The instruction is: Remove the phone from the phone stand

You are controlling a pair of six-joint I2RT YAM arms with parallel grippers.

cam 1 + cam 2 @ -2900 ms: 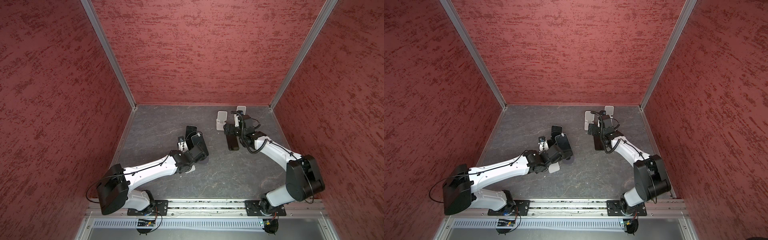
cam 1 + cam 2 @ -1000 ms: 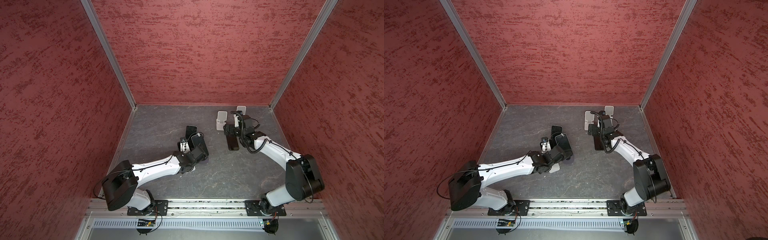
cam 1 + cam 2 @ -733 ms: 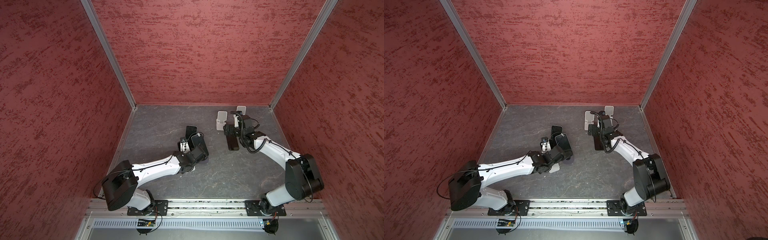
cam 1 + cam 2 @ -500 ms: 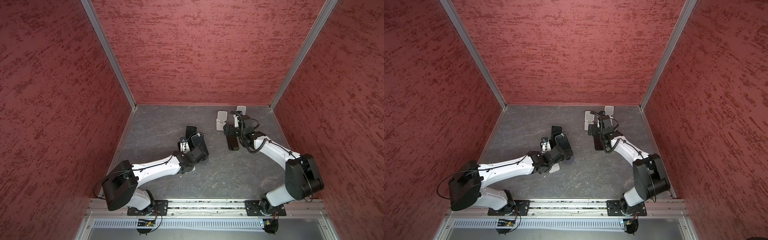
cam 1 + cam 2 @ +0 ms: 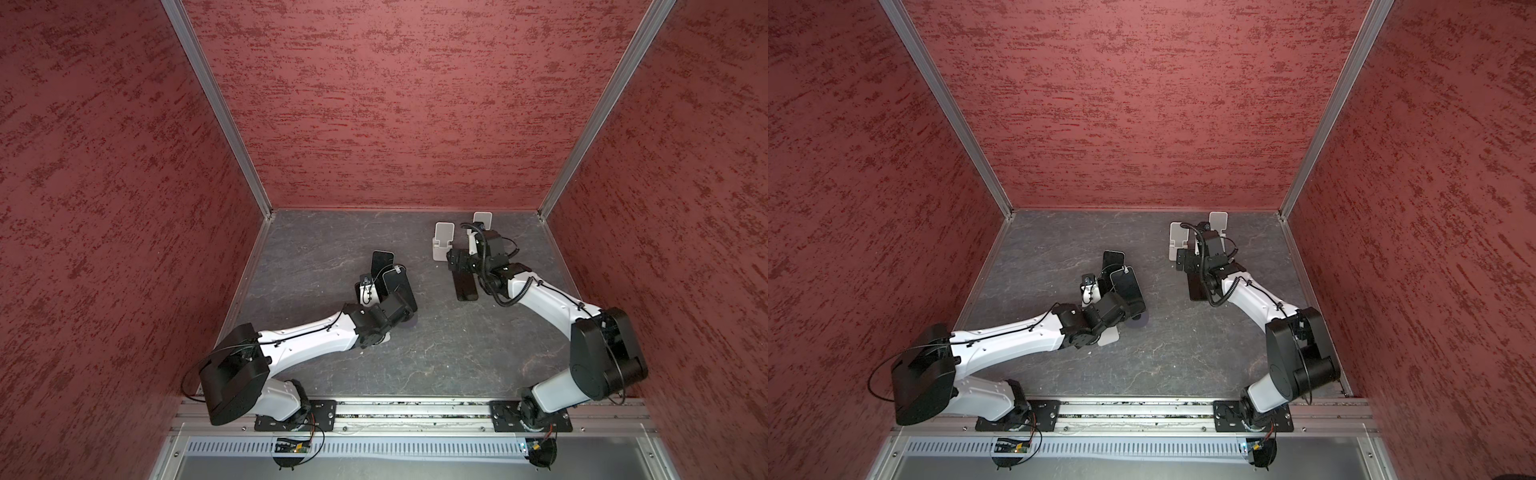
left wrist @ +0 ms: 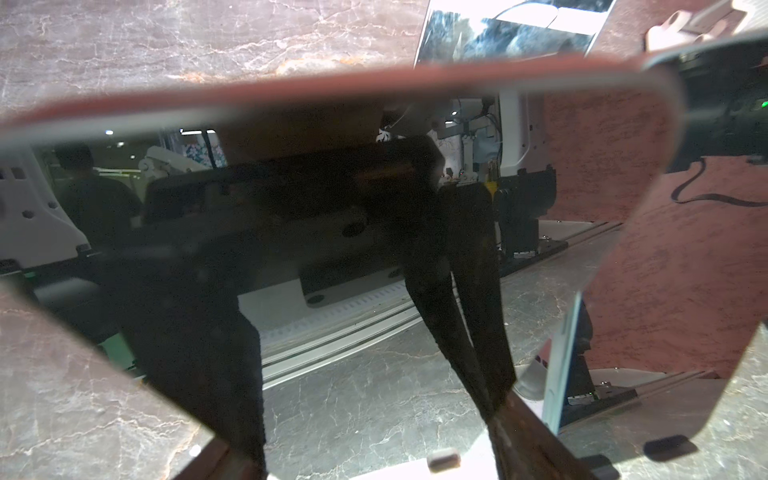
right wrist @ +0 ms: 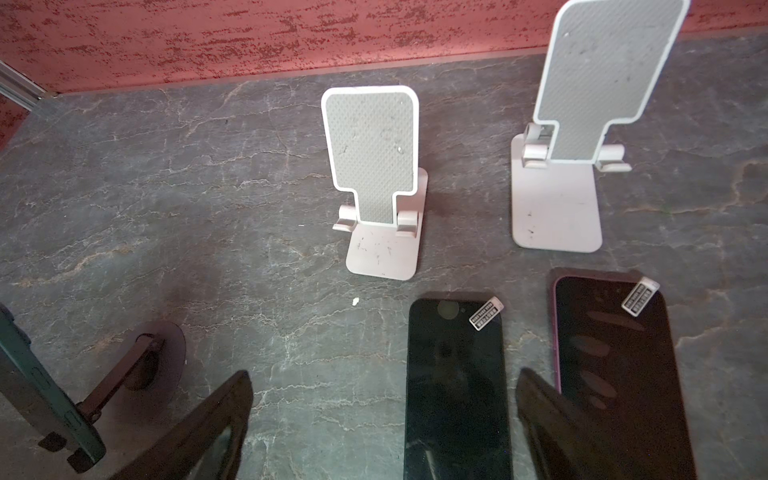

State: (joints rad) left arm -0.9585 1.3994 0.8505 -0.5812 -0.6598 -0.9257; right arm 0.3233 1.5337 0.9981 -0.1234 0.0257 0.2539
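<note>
Two white phone stands [image 7: 372, 145] [image 7: 598, 79] with dimpled grey pads stand on our marbled table [image 7: 166, 187]; our left jaws clasp the glossy black phone [image 6: 374, 249], our right jaws gape empty.

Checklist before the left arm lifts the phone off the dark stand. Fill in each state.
1. Phone seated on dark stand: ok.
2. Left gripper firm on phone: cannot tell; screen fills the left wrist view.
3. Right gripper open, empty: ok.
4. Second phone beyond it standing clear: cannot tell; they overlap in both top views.
5. White stands empty, flat phones before them: ok.
</note>
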